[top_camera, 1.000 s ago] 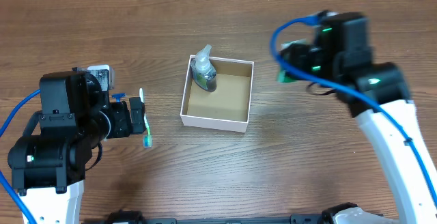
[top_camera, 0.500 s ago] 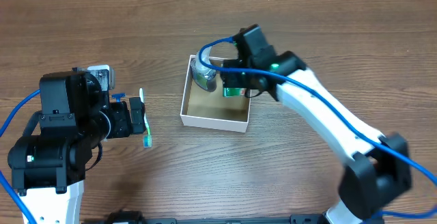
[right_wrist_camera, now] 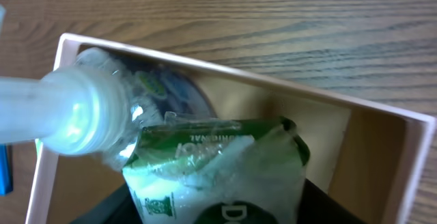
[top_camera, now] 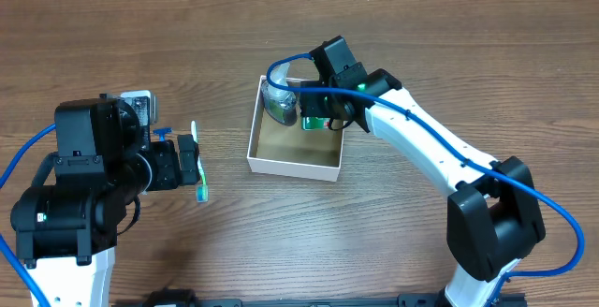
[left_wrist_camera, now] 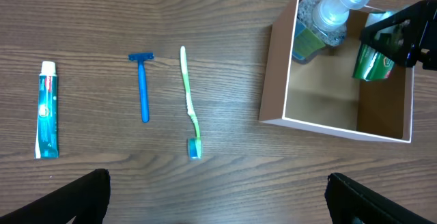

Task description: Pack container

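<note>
The container (top_camera: 292,168) is a shallow white-walled box with a brown floor, at the table's middle. A clear soap bottle (top_camera: 278,101) lies in its far-left corner. My right gripper (top_camera: 318,120) hangs over the box's far side, shut on a green-and-white packet (top_camera: 314,124). The right wrist view shows that packet (right_wrist_camera: 218,169) between the black fingers, touching the bottle (right_wrist_camera: 89,115), with the box wall (right_wrist_camera: 382,111) behind. My left gripper (left_wrist_camera: 218,200) stands wide open and holds nothing, above bare table left of the box (left_wrist_camera: 334,127).
Left of the box lie a green toothbrush (left_wrist_camera: 190,104), a blue razor (left_wrist_camera: 143,87) and a toothpaste tube (left_wrist_camera: 47,110), side by side on the wood. The left arm's body (top_camera: 84,185) fills the near-left corner of the table.
My right arm has swung from the table's right side to over the container, carrying the packet, then edged slightly left toward the bottle. The left arm has stayed still.
</note>
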Tool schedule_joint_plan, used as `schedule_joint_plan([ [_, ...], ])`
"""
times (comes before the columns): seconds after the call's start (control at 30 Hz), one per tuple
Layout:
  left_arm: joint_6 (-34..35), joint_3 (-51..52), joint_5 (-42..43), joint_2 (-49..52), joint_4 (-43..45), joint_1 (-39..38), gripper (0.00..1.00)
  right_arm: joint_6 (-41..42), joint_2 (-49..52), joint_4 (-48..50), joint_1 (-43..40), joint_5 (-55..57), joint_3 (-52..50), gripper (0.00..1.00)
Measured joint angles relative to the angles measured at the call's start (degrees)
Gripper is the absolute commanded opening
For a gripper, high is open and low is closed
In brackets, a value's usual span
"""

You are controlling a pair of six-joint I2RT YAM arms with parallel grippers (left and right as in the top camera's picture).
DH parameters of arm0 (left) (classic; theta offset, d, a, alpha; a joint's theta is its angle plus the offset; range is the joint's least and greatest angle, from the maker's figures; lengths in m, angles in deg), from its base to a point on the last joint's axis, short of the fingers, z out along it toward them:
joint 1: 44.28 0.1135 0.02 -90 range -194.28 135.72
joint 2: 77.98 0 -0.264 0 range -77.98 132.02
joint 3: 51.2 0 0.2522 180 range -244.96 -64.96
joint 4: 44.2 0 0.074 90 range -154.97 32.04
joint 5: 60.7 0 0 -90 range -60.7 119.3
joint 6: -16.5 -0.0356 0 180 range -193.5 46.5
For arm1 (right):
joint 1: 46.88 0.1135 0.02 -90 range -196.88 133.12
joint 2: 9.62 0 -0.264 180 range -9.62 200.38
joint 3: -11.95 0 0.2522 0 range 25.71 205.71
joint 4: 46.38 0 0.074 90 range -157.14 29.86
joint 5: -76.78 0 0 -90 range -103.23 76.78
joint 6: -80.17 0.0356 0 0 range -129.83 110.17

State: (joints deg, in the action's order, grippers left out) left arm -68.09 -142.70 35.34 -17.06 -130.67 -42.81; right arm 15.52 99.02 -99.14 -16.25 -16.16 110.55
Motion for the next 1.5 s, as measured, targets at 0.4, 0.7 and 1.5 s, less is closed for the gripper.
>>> schedule_joint_plan([
  [0.4, -0.02, 0.00, 0.00, 0.00, -0.20, 0.00, 1.00, -0.09, 0.00, -0.26, -2.43, -0.11, 0.02, 0.92],
  [0.7, -0.02, 0.00, 0.00, 0.00, -0.44, 0.00, 1.00, -0.96, -4.24, -8.85, -2.40, 0.07, 0.11, 0.98],
  [1.5, -0.02, 0.00, 0.00, 0.00, -0.57, 0.00, 1.00, -6.19, -25.53, -38.14, 10.60, -4.76, -8.50, 0.04],
])
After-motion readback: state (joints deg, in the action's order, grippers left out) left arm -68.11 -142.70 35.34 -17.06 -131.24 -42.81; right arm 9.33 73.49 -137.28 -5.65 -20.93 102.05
